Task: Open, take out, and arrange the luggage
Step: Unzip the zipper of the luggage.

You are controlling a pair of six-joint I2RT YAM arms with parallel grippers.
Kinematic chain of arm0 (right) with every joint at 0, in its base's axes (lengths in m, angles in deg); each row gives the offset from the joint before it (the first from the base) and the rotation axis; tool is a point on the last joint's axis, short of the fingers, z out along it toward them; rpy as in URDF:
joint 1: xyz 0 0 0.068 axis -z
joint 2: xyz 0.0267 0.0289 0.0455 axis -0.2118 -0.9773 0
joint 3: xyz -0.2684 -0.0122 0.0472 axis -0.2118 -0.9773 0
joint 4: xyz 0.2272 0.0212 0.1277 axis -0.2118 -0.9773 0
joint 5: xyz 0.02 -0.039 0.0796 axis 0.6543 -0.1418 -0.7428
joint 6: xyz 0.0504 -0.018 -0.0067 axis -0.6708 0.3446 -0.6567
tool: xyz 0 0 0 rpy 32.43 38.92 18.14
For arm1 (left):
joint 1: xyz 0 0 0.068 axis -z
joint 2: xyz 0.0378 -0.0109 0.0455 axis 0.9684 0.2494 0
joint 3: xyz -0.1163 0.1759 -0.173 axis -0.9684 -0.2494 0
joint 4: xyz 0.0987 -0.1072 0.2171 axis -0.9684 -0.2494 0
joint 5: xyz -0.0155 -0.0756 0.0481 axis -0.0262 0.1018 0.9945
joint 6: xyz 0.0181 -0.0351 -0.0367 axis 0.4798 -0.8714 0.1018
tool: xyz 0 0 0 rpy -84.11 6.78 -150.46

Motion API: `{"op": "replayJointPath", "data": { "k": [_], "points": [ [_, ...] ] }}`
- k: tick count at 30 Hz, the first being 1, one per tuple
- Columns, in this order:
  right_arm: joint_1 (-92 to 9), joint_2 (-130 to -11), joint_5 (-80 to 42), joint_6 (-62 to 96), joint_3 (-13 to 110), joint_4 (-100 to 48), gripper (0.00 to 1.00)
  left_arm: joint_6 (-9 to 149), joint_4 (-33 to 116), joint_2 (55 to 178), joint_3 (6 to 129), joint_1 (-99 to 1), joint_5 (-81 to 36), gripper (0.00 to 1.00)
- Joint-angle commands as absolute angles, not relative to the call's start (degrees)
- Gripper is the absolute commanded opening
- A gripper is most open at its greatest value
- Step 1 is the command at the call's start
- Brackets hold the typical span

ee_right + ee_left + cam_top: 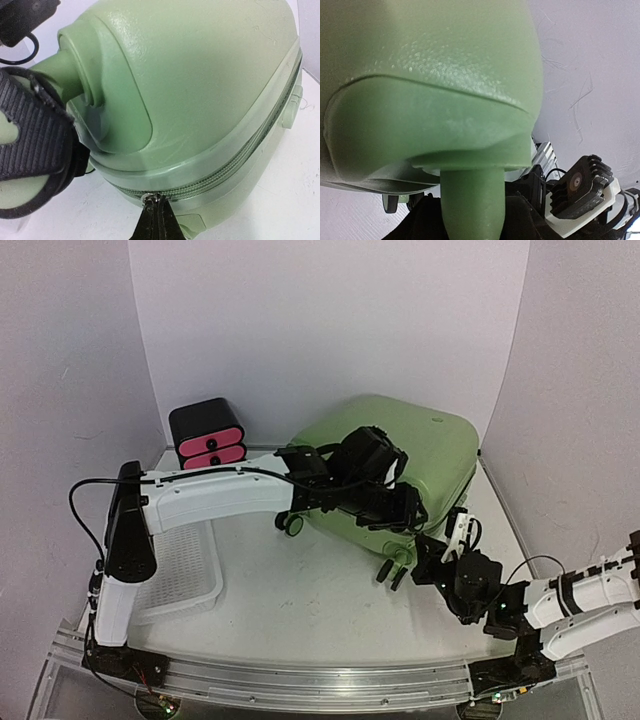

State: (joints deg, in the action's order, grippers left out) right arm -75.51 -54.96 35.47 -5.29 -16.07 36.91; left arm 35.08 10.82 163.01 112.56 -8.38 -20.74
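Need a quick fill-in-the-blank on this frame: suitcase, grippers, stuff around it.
1. The right gripper pinches the pull of the suitcase ____.
2. The suitcase lies flat, not yet ____.
3. The drawer box behind it has ____ fronts.
4. The perforated basket at the left is ____.
Missing: zipper; opened; pink; white.

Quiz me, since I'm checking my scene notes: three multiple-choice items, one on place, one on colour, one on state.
1. The drawer box stands: A back-left of the luggage; B on top of it; C right of it.
2. Its drawer fronts are: A blue; B pink; C white.
3. The luggage is: A zipped shut; B wide open; C half open.
Answers: A, it sits beyond the luggage's left corner; B, both fronts show pink; A, the zipper runs closed, with the right claw shut on the zipper pull.
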Motion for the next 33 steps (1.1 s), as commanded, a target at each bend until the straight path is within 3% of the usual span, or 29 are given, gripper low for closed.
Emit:
{"op": "replayJointPath", "data": {
  "k": [1,9,17,25,33],
  "points": [
    [-70.0,-49.9,33.8,-3.0,-15.4,33.3,0.0,38.1,27.2,144.9,114.1,-10.4,-17.6,0.0],
    [-67.2,-44.4,24.8,2.6,-15.5,27.4,0.0,40.8,27.1,137.8,104.9,-11.0,-17.4,0.0],
    [-66.5,-49.7,18.9,5.0,-11.7,26.4,0.0,44.6,25.5,128.3,94.4,-11.1,-22.5,0.0],
    [-66.3,-50.3,17.2,6.7,-10.7,24.8,0.0,49.0,18.9,117.2,83.7,-11.3,-22.1,0.0],
    [-64.8,-54.0,18.6,6.5,-8.7,24.7,0.0,52.3,14.3,109.4,78.2,-11.3,-31.2,0.0]
  ]
}}
